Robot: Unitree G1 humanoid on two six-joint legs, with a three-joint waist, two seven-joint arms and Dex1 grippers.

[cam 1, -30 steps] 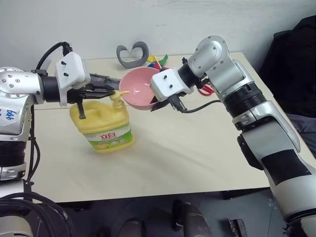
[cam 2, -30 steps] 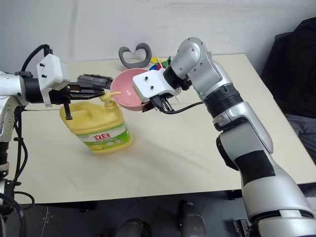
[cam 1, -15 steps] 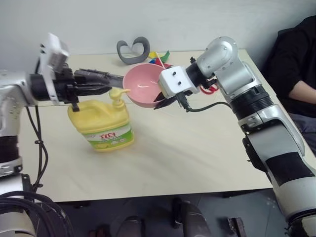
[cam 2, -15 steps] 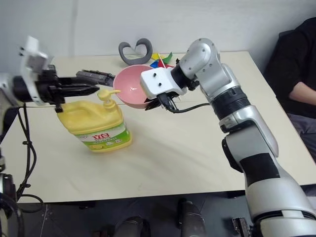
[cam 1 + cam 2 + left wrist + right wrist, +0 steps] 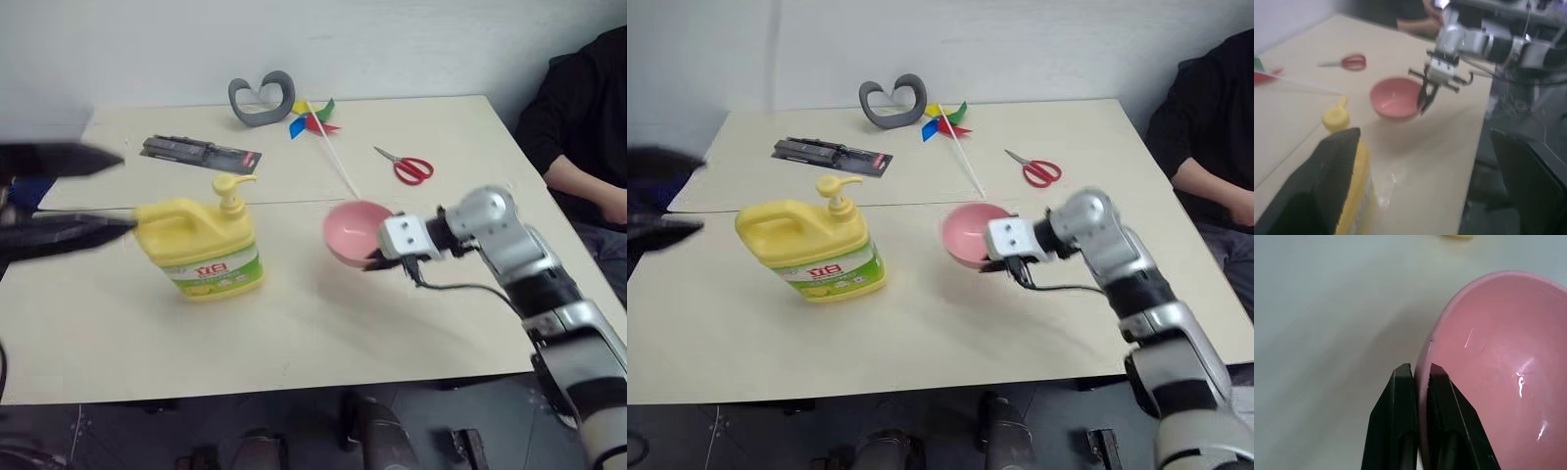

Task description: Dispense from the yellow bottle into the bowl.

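Near the worktop's (image 5: 294, 333) middle, right hand (image 5: 1420, 374) pinches the bowl (image 5: 355, 231) rim. Left hand (image 5: 69, 191) gapes wide beside the yellow bottle (image 5: 201, 245).

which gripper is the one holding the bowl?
The right gripper: its fingers pinch the pink bowl's rim. The left gripper is open, beside the yellow bottle.

Yellow bottle (image 5: 199, 239) (green-and-white label, red lettering), pink bowl (image 5: 353, 231), red-handled scissors (image 5: 404, 166), cream table (image 5: 323, 323).
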